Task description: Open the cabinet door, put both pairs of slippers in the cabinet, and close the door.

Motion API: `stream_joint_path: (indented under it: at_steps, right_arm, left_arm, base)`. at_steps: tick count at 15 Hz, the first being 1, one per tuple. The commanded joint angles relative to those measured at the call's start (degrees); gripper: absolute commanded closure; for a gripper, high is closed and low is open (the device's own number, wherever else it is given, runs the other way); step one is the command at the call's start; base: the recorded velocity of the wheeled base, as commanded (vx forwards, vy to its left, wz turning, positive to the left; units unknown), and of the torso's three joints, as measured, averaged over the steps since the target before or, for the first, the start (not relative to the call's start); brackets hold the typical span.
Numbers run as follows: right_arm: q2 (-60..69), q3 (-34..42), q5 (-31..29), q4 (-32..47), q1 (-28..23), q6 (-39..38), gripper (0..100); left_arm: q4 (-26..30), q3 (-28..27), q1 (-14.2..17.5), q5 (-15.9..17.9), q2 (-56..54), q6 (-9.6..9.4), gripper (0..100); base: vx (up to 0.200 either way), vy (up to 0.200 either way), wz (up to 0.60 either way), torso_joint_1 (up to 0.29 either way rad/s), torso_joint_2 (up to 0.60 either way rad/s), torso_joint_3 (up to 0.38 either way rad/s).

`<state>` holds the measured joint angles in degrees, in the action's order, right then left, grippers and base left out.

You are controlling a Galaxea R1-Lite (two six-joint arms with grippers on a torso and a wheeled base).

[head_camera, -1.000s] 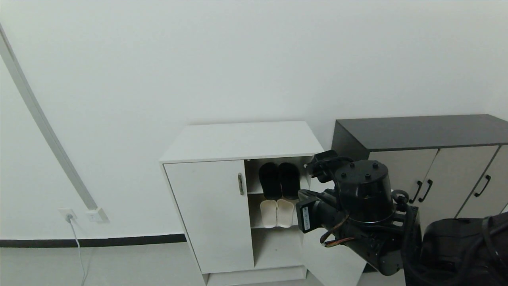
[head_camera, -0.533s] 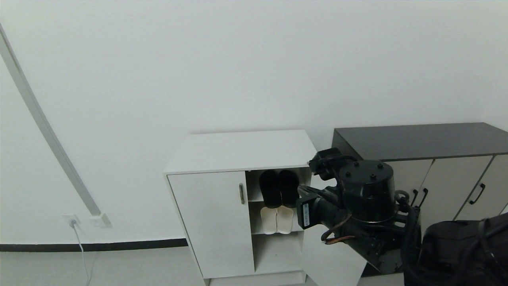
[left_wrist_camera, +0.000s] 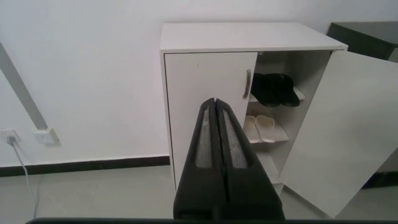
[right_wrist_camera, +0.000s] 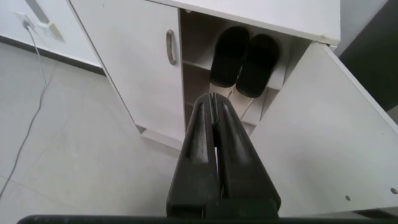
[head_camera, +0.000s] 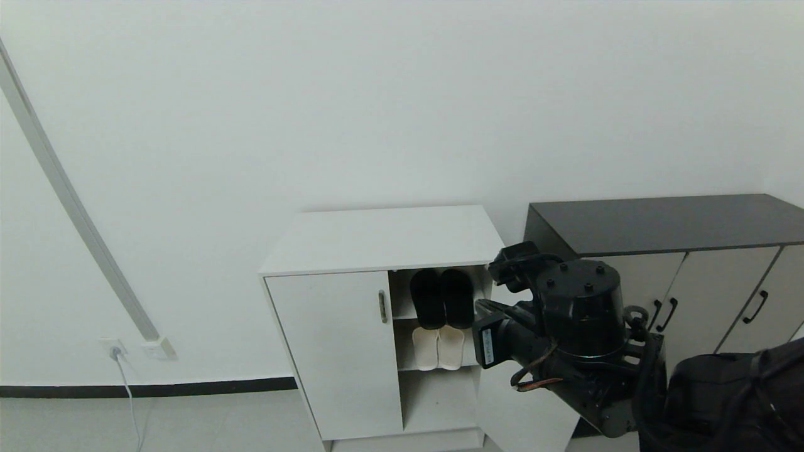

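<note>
The white cabinet point(head_camera: 383, 235) stands against the wall with its left door point(head_camera: 336, 351) closed and its right door point(head_camera: 524, 424) swung open. A black pair of slippers point(head_camera: 441, 297) sits on the upper shelf, a white pair point(head_camera: 438, 347) on the shelf below. My right gripper point(right_wrist_camera: 213, 98) is shut and empty, facing the open compartment beside the open door point(right_wrist_camera: 323, 137), below the black slippers point(right_wrist_camera: 245, 59). My left gripper point(left_wrist_camera: 215, 102) is shut and empty, farther back in front of the closed door point(left_wrist_camera: 208, 93). From there I see the black pair point(left_wrist_camera: 277, 90) and white pair point(left_wrist_camera: 264, 127).
A dark-topped cabinet point(head_camera: 666, 216) with closed doors stands right of the white one. A wall socket with a cable point(head_camera: 113, 348) and a slanted wall conduit point(head_camera: 69, 194) are at the left. Bare floor point(right_wrist_camera: 74, 155) lies before the cabinet.
The head camera tilted, so the whole picture slid downward. The right arm stayed almost still. Doors and slippers stay as they were.
</note>
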<state>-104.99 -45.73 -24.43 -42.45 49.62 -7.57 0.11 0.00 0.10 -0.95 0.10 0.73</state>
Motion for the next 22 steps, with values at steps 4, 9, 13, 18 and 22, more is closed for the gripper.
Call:
stream_joint_path:
  at_steps: [4, 9, 13, 18, 22]
  right_arm:
    - [0.0, 0.3, 0.0, 0.0, -0.1, 0.3, 100]
    - [-0.1, 0.6, 0.1, -1.1, -0.4, 0.3, 100]
    - [-0.3, 1.1, 0.2, -2.4, -0.4, 1.2, 100]
    - [-0.7, 1.1, 0.1, -2.4, -0.7, 2.3, 100]
    - [-0.7, 0.8, 0.1, -2.4, -1.3, 2.3, 100]
  left_arm:
    - [0.0, 0.0, 0.0, 0.0, 0.0, -0.03, 100]
    - [0.0, 0.0, 0.0, 0.0, 0.0, -0.03, 100]
    - [0.1, 0.0, 0.0, 0.0, 0.0, -0.03, 100]
    - [0.0, 0.0, 0.0, 0.0, 0.0, 0.06, 100]
    - [0.0, 0.0, 0.0, -0.2, 0.0, 0.06, 100]
  base:
    - [0.0, 0.0, -0.6, -0.002, 0.0, 0.004]
    - [0.0, 0.0, -0.36, 0.008, 0.0, 0.0]
    - [0.0, 0.0, 0.0, 0.0, 0.0, 0.0]
    - [-0.08, 0.0, 0.0, 0.001, 0.0, 0.001]
    - [-0.05, 0.0, 0.0, 0.003, 0.0, -0.001]
